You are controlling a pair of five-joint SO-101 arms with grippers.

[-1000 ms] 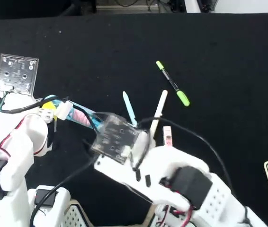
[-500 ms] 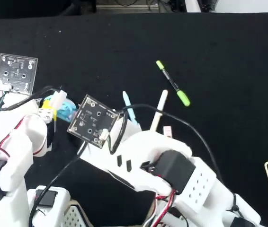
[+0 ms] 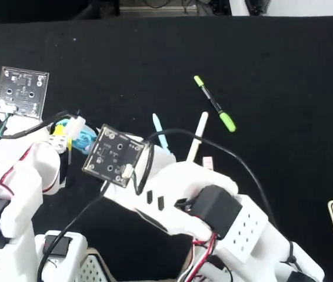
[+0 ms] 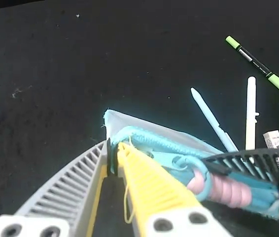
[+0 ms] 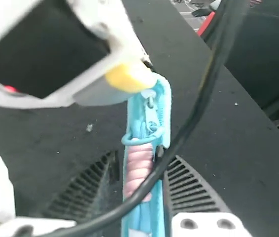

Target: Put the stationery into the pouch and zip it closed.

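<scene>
1. My left gripper [image 4: 114,148] was clamped shut on one end corner of the blue pouch [image 4: 164,142]. I judged it to be an anchor, so the zip had something to pull against.
2. My right gripper [image 5: 139,183] straddled the pouch farther along. Its black ribbed fingers [image 5: 191,187] were closing on both sides, just short of the zip pull [image 5: 152,114].
3. The zip pull sat at the pouch end held by the left gripper.
4. A pink ribbed tag, joined to the zip pull's ring, lay along the top of the pouch.
5. The rest lay on the black table [image 3: 272,59], beyond the pouch's free end. The blue pen [image 3: 161,135] was nearest the pouch, then the cream pen [image 3: 198,138] and a small white-and-pink block [image 3: 207,164].
6. The green marker [image 3: 215,104] lay well apart from the pouch.
7. With that much still outside the pouch, I judged the task barely begun.
</scene>
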